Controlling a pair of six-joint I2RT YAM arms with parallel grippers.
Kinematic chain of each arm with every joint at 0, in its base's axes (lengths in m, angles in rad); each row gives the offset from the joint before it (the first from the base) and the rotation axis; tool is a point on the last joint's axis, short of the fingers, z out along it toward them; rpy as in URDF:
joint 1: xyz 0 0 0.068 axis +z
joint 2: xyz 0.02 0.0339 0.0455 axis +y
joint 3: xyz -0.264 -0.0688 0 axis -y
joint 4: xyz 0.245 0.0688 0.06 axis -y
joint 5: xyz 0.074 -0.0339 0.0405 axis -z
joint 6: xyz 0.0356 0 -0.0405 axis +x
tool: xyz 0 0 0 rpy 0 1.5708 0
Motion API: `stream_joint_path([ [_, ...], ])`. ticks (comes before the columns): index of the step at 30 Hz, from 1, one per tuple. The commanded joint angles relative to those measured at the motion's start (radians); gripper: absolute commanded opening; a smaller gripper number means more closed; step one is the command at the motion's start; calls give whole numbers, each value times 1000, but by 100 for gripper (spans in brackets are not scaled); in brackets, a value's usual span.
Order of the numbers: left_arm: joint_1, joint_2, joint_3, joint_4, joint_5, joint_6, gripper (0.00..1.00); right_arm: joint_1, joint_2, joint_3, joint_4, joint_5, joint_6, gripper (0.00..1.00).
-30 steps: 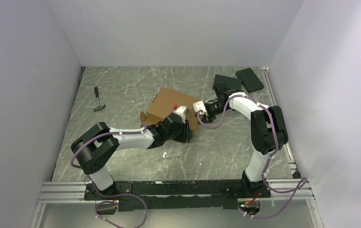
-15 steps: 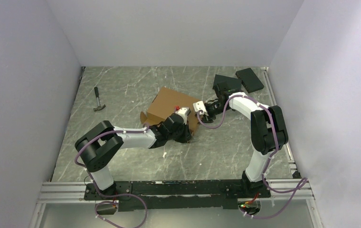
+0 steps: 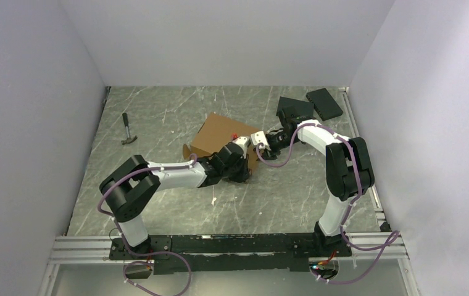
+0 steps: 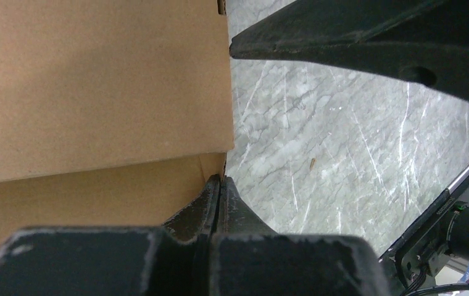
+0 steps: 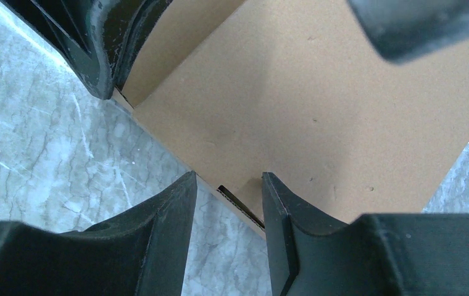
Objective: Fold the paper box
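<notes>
The paper box (image 3: 219, 137) is a brown cardboard box standing mid-table. In the left wrist view its top panel (image 4: 96, 80) overlaps a lower flap (image 4: 96, 197). My left gripper (image 3: 245, 171) is at the box's near right corner. Its fingers are pressed together, with the tips (image 4: 219, 180) touching the lower flap's corner edge. My right gripper (image 3: 258, 141) is open at the box's right edge. In the right wrist view it (image 5: 229, 185) straddles the cardboard edge (image 5: 238, 200), one finger over the table and one over the panel (image 5: 294, 98).
A hammer (image 3: 127, 129) lies at the left of the marble table (image 3: 170, 111). Two black slabs (image 3: 324, 103) (image 3: 294, 110) lie at the back right, close behind the right arm. Walls enclose three sides.
My left arm has shifted only slightly right, keeping its gripper at the box's right corner near the right gripper. The right arm has hardly moved.
</notes>
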Motion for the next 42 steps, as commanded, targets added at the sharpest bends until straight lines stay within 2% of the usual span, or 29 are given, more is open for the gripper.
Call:
stream_joint_path([
  [1,3,1,90,29,-12,10,0,15,2,-20,-65,-13,-13,46],
  [13,36,16,101,39,29,-40,0,15,1,-21,-62,-15,-10,46],
  [22,46,-67,56,19,48,-42,21,8,-4,-22,-68,-28,-18,50],
  [34,112,-300,-83,-61,22,5,31,-12,-86,-22,-99,-63,-46,69],
  [37,184,-376,-106,-132,8,53,39,-23,-119,-9,-132,-78,-55,73],
  [39,246,-420,-114,-171,3,88,49,-30,-141,-3,-164,-86,-62,75],
  [42,372,-460,-127,-168,70,129,61,-43,-170,5,-212,-105,-69,76],
])
